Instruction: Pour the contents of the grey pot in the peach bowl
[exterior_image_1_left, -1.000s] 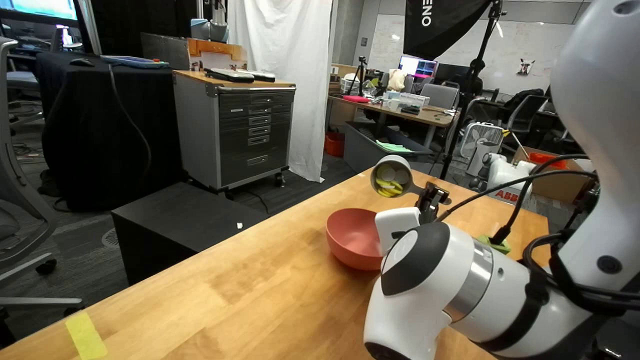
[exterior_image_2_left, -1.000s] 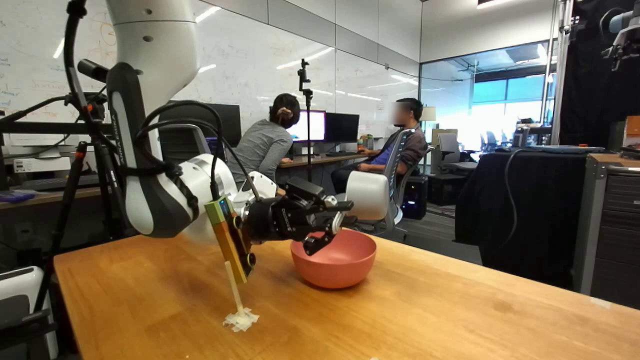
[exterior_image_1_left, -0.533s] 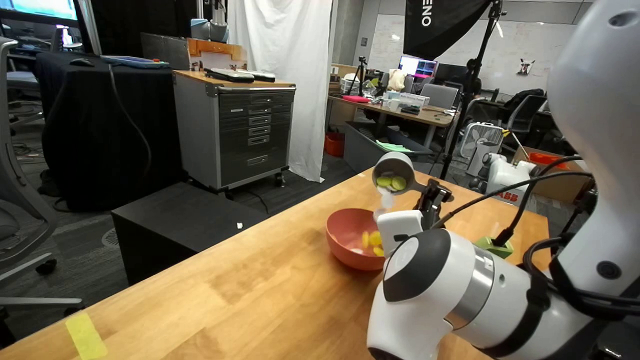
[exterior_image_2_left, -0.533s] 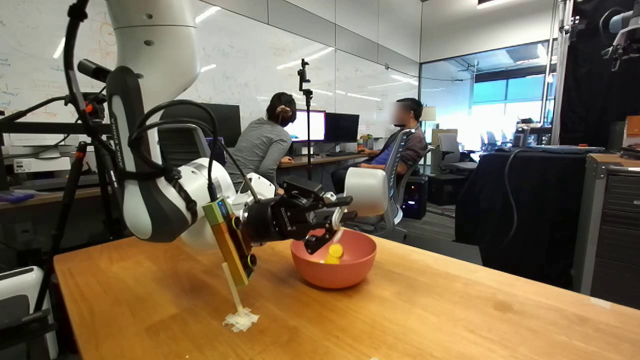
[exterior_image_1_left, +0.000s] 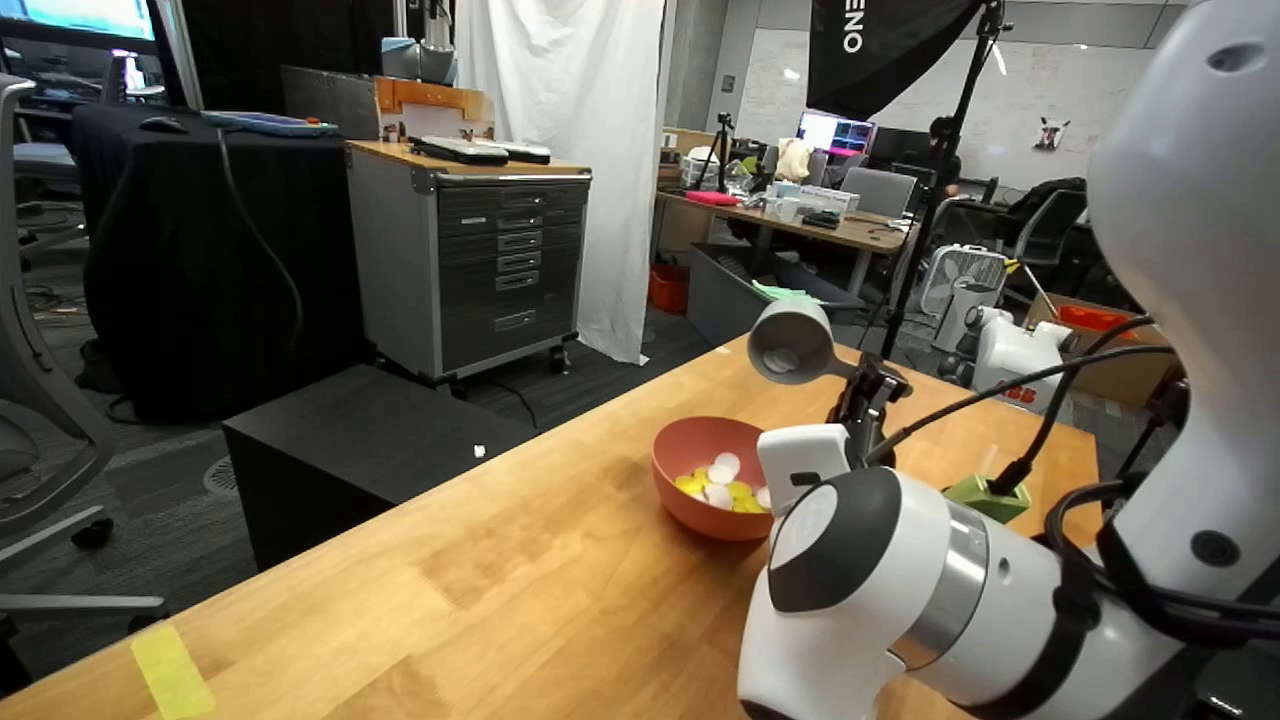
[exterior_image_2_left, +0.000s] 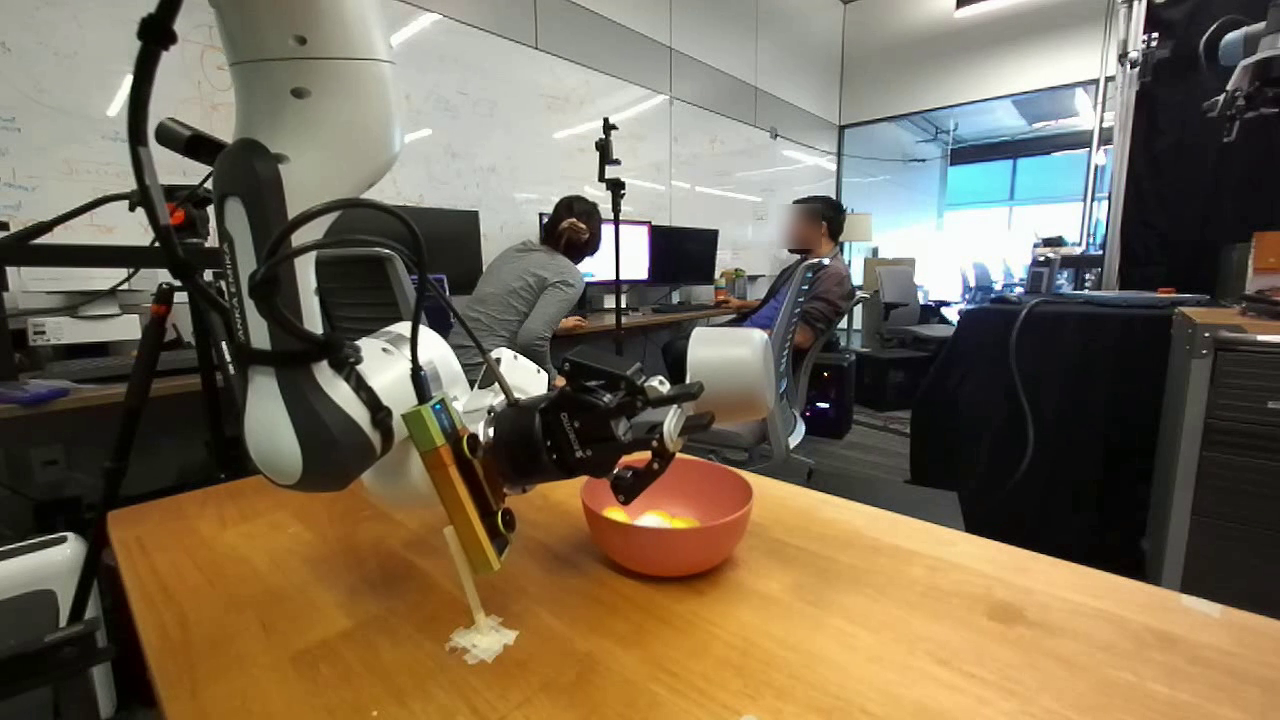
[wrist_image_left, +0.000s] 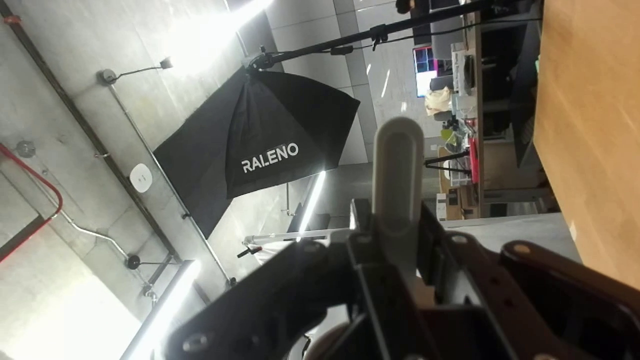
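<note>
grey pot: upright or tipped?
Tipped: in an exterior view the grey pot has its open mouth facing sideways, not up.

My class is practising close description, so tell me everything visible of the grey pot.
The grey pot is small, round and plain, perhaps metal, with a short, round-ended handle recessed along its face. Tipped, it shows its inside in an exterior view, where a whitish piece seems to lie. The gripper holds it by the handle, higher than the peach bowl.
</note>
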